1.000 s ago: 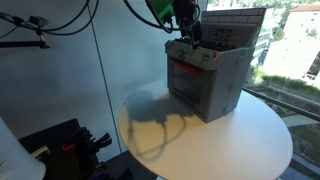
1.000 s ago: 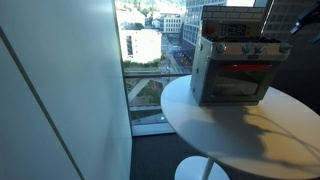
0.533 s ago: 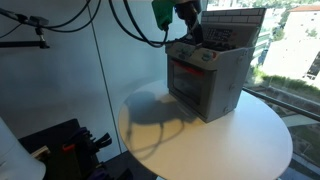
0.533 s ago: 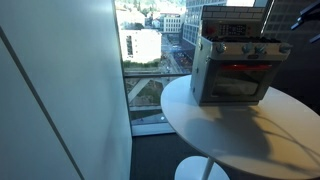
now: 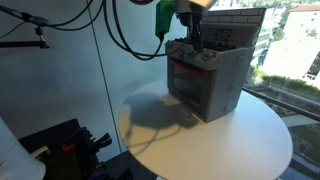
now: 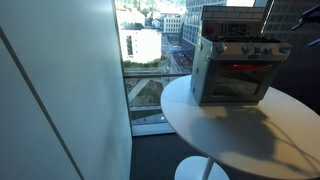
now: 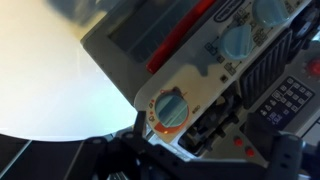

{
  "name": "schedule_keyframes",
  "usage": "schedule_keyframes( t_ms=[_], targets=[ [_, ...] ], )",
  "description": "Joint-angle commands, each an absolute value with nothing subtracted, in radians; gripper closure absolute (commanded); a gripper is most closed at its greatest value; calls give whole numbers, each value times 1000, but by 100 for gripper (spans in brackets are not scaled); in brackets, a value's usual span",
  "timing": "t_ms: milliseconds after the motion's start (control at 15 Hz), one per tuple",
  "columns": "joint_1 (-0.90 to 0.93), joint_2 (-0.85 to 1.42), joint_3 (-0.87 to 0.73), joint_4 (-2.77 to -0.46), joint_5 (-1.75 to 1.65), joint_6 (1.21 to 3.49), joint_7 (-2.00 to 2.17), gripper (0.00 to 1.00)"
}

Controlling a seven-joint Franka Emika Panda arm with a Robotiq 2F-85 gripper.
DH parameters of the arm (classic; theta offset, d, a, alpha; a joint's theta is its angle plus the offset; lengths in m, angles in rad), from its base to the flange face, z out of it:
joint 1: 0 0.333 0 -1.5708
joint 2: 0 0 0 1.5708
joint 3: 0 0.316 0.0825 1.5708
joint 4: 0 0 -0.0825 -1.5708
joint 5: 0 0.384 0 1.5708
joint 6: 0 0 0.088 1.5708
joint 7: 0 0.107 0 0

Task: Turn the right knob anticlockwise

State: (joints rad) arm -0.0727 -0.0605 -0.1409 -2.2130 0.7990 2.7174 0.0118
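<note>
1. Room: tall window (image 6: 150,60) with a city view and strong daylight. Glare and hard shadows fall across the work area.
2. Round white bench (image 5: 250,135): smooth, on a single pedestal, and bare around the load.
3. Toy oven (image 5: 205,85) stands upright toward the window side of the bench. It is likely light plastic, so it may slide or twist on the slick top if pushed sideways.
4. Pincer (image 5: 194,42) hangs in front of the oven, off to its side. In the wrist view its dark fingers sit far apart at the frame edges, so it looks wide and holding nothing, though the picture is blurred.
5. Target knob (image 7: 170,110): blue cap in an orange ring at one end of the control panel, the end nearer the pincer. It is small, stiff and smooth. Pinch it across the raised rib and turn gently.
6. Other knobs (image 7: 237,40) sit further along the same panel.
</note>
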Motion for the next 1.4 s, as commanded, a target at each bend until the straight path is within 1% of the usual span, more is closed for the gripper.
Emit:
schedule_keyframes(
  t_ms=[0, 600, 1333],
  targets=[
    [-64, -61, -139, -2219, 903, 2758, 10, 0],
    [-48, -43, -137, -2204, 1144, 2815, -32, 0],
    [-50, -17, -138, -2192, 1239, 2852, -37, 0]
  ],
)
